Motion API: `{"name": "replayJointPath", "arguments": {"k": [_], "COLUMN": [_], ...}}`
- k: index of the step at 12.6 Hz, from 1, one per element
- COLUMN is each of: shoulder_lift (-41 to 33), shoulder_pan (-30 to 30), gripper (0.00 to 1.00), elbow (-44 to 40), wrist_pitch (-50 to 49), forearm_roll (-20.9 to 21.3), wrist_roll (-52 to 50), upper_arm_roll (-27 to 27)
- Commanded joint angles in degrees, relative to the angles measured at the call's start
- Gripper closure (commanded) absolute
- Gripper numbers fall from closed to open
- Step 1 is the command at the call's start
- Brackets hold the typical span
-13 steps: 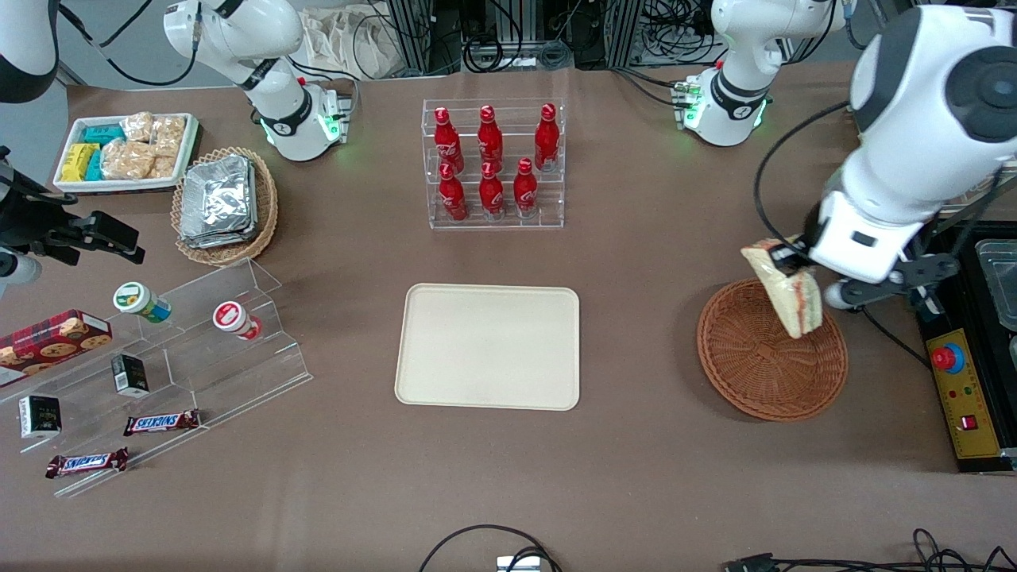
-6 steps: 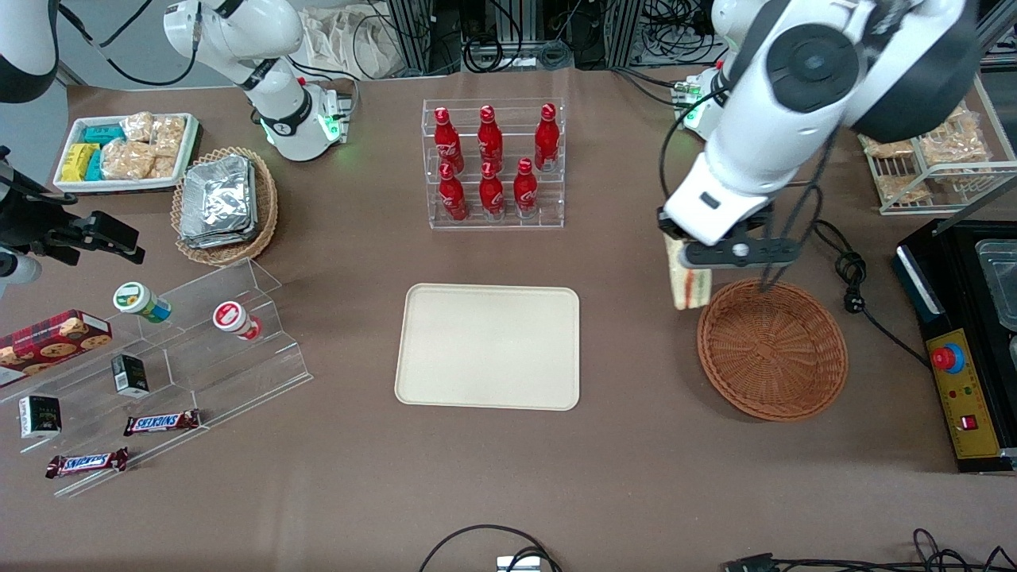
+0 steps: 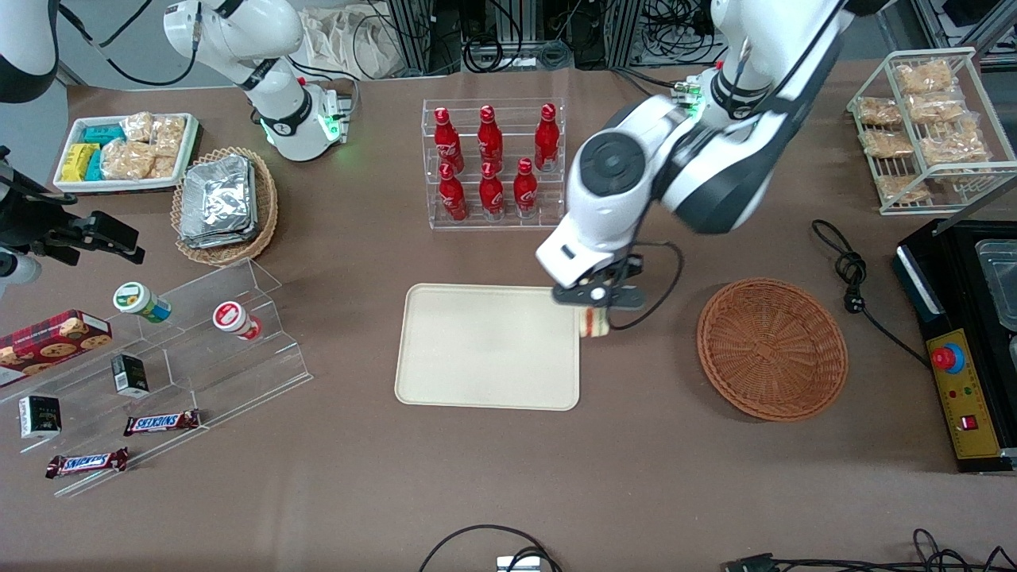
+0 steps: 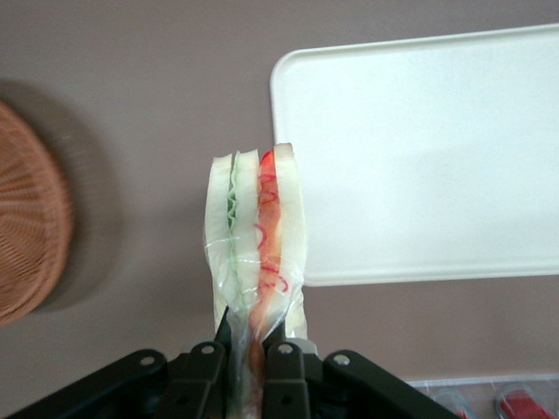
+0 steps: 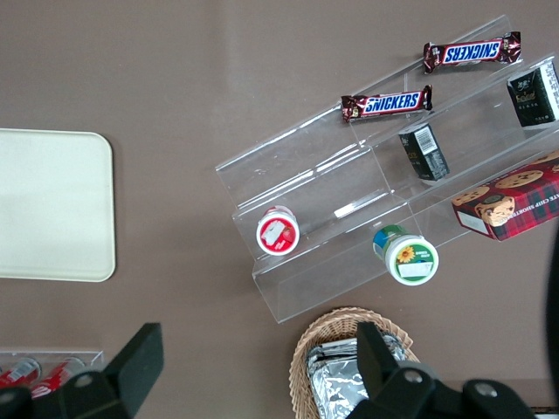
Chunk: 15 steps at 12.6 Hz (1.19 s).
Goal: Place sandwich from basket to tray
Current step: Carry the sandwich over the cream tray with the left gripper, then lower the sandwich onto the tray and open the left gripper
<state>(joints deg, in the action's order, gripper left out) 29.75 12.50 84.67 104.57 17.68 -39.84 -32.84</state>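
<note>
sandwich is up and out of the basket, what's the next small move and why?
Probably carry it a little farther over the cream-beige rectangular tray before lowering. The left gripper is shut on the triangular white-bread sandwich, which hangs in the air just at the tray's edge nearest the round reddish-brown wicker basket, not yet over its middle. Lowering here would likely drop it on the rim or the table.

**Stepped stand, tray edge and foil basket**

On the brown surface (image 5: 175, 78), a clear stepped stand (image 5: 384, 183) carries two Snickers bars (image 5: 386, 104), two dark cartons (image 5: 424, 154), a cookie box (image 5: 511, 205) and two round-lidded tubs (image 5: 278, 231). The tray (image 5: 52, 205) lies well apart; a wicker basket (image 5: 349, 367) holds foil packets.
</note>
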Motion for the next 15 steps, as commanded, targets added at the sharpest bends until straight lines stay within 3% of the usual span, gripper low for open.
{"name": "replayJointPath", "arguments": {"k": [1,4,8,9,10,11,12,15], "shoulder_lift": [10.1,13.9,17.7,18.6,19.1,19.3,19.3,17.0], "shoulder_pan": [2.6,3.2,3.5,3.5,3.4,3.1,3.3,3.0], "gripper": [0.96,0.92,0.86,0.8,0.58,0.17,0.0,0.0], "elbow": [-6.7,-5.7,-5.7,-5.7,-5.7,-5.7,-5.7,-5.6], "wrist_pitch": [2.7,9.9,13.8,14.2,14.3,15.0,15.9,15.1], "forearm_roll": [4.9,8.8,10.4,11.4,12.8,13.0,13.3,12.9], "wrist_roll": [-1.7,-4.7,-5.6,-5.9,-6.2,-5.8,-6.1,-7.9], "upper_arm_roll": [0.1,0.3,0.5,0.5,0.5,0.5,0.5,0.5]}}
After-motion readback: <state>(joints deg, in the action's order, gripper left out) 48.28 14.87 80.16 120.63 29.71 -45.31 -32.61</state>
